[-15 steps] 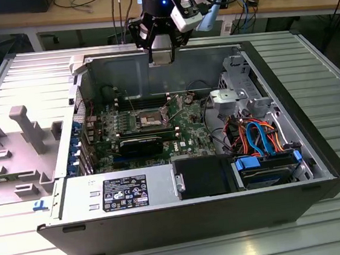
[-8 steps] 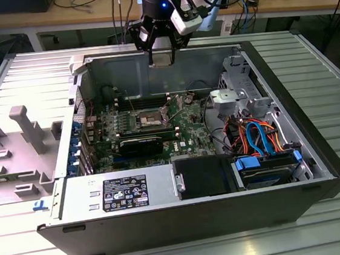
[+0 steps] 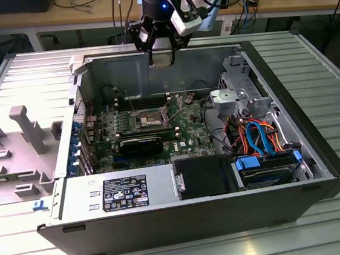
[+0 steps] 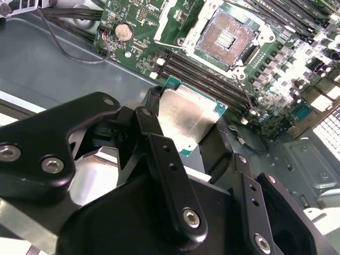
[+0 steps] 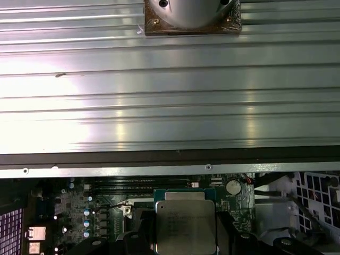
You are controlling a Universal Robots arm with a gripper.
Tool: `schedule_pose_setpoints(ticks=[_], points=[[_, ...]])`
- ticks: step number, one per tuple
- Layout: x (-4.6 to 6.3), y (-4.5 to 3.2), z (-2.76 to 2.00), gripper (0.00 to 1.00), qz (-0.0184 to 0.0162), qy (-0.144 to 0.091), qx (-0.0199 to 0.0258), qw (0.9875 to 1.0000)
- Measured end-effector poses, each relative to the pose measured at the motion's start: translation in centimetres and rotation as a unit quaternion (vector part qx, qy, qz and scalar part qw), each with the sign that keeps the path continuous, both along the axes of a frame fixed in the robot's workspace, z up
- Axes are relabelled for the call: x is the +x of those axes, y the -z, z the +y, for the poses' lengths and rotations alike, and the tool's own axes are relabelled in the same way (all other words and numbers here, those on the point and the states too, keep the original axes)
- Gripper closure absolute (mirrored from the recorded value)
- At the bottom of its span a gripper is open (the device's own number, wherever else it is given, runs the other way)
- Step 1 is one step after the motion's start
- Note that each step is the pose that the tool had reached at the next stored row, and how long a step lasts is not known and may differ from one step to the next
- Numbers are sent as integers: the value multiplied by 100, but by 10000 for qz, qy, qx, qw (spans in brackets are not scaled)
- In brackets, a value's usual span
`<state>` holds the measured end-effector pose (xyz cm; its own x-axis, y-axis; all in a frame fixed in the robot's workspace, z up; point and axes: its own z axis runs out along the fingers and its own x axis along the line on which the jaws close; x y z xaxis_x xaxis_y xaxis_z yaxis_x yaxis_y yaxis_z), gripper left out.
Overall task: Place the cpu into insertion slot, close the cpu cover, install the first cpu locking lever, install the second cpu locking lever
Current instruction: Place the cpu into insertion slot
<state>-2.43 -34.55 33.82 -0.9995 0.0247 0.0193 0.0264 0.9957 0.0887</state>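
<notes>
My gripper [image 3: 162,50] hangs over the far wall of the open computer case, shut on the cpu [image 3: 163,59]. In both wrist views the cpu [image 4: 188,119] [image 5: 185,223] shows as a flat silver-grey square with a green edge, pinched at two opposite sides between black fingers [image 4: 154,114]. The insertion slot [image 4: 226,37] lies open on the green motherboard, its dark contact field bare inside a silver rim, some way from the cpu. In the exterior view the slot [image 3: 148,119] is below and slightly to the left of my gripper. The cpu cover [image 4: 169,18] seems swung back beside the slot.
Long black memory slots [image 4: 204,74] run between the cpu and the socket. A coin battery [image 4: 123,32] sits near loose black wires. A drive cage with blue and orange cables [image 3: 256,136] fills the case's right. The power supply [image 3: 119,194] lies in front. A grey parts tray [image 3: 19,143] rests on the ribbed table.
</notes>
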Motion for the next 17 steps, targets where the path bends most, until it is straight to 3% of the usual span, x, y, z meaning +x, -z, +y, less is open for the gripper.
schedule_pose_setpoints(ticks=[17], points=[[0, 85, 0, 46, 0, 0, 0, 10000]])
